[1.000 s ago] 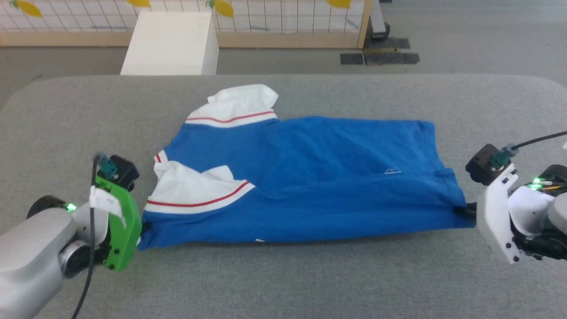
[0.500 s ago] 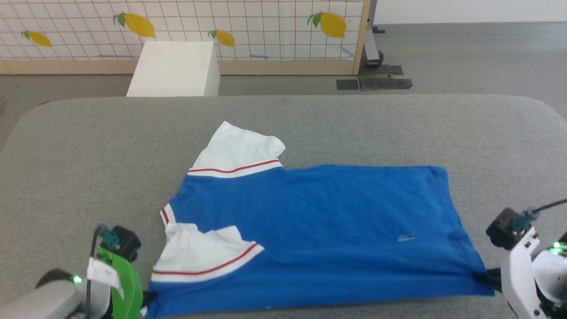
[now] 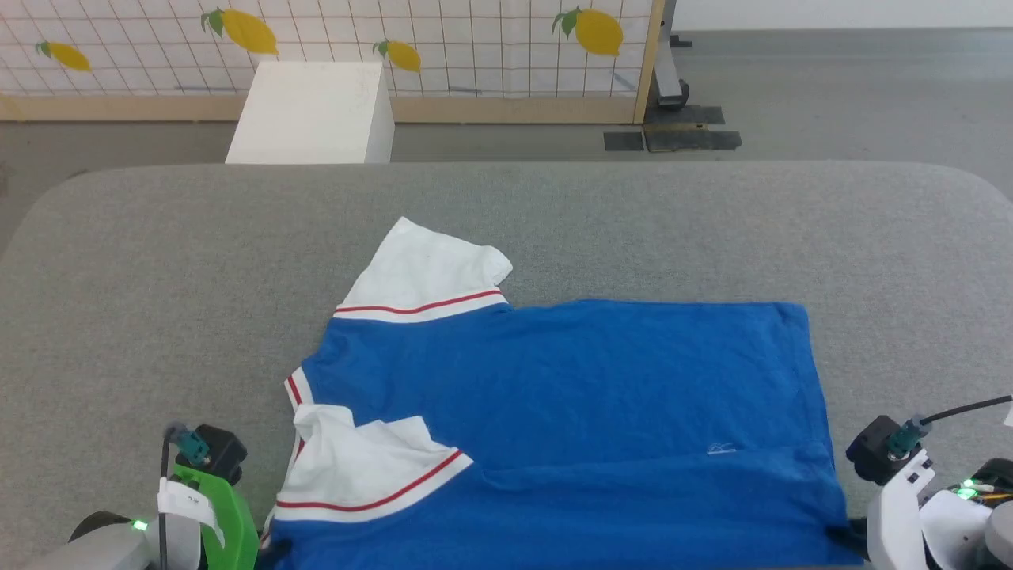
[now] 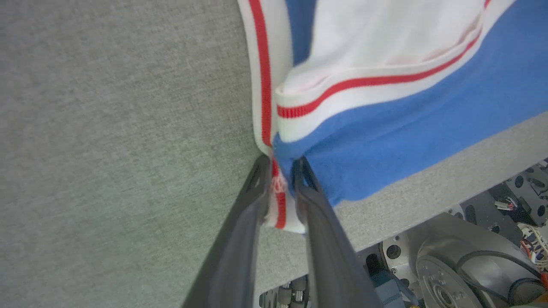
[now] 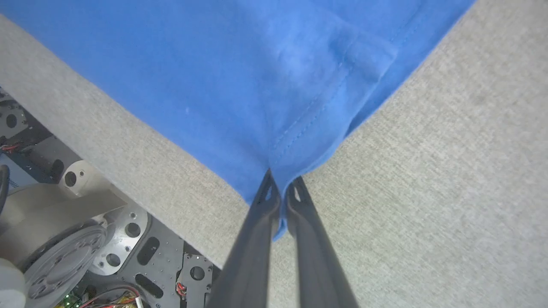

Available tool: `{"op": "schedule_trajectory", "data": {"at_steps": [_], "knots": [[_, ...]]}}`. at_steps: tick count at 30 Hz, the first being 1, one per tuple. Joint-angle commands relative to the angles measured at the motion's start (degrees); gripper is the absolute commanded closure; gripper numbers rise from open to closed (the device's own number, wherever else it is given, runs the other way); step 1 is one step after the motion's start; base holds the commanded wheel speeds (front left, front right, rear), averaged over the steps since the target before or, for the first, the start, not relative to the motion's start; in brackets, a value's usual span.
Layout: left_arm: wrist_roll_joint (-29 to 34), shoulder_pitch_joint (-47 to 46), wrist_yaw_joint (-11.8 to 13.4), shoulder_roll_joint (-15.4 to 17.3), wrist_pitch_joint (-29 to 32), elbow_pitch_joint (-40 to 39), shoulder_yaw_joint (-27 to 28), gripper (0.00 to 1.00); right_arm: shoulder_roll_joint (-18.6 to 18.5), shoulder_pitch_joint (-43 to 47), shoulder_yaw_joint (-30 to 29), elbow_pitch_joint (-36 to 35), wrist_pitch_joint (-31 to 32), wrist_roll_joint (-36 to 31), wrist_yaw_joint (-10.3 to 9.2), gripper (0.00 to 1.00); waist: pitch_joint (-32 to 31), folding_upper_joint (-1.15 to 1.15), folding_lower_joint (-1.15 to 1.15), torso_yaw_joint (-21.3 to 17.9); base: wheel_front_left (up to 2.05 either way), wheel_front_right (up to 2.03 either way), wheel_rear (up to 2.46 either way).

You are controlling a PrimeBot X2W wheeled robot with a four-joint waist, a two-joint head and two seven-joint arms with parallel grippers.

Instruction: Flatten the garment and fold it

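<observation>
Jaws of the left gripper [image 4: 281, 167] are opening around what looks like striped trim; those of the right gripper [image 5: 282, 182] clamp a blue hem corner. Soft and limp, the garment [image 3: 570, 412] lies spread near-side on the table [image 3: 158, 261].

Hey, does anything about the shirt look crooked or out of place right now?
Yes. On the garment, the near sleeve is flipped over onto the blue body and rumpled, while the far sleeve lies spread flat. A crease also runs across the blue cloth toward the right gripper, which pinches that corner.
</observation>
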Motion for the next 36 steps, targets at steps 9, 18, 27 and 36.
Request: {"op": "schedule_trajectory", "data": {"at_steps": [9, 18, 27, 36], "knots": [[5.7, -3.8, 3.0, 5.4, -5.5, -5.2, 3.1, 0.00, 1.6, 2.9, -14.4, 1.7, -13.2, -9.5, -0.11, 0.00, -2.4, 0.00, 0.00, -0.8, 0.00, 0.00, 0.00], [16.3, -16.2, 7.3, 4.3, -11.6, -4.1, 7.5, 0.00, 14.6, 8.2, -41.4, -1.3, -25.8, -25.6, -0.11, 0.00, 1.1, 0.00, 0.00, -3.6, 0.00, 0.00, 0.00], [18.9, -29.4, 4.6, -0.6, -9.5, 3.7, 10.2, 0.00, 36.3, 16.5, -62.4, -16.3, -31.9, -38.1, -0.11, 0.00, 10.4, 0.00, 0.00, -8.6, 0.00, 0.00, 0.00], [17.4, -39.3, -0.4, -4.4, 4.8, 9.6, 8.4, 0.00, 45.2, 19.9, -65.0, -24.6, -34.7, -41.7, -0.11, 0.00, 18.7, 0.00, 0.00, -11.7, 0.00, 0.00, 0.00]]}}
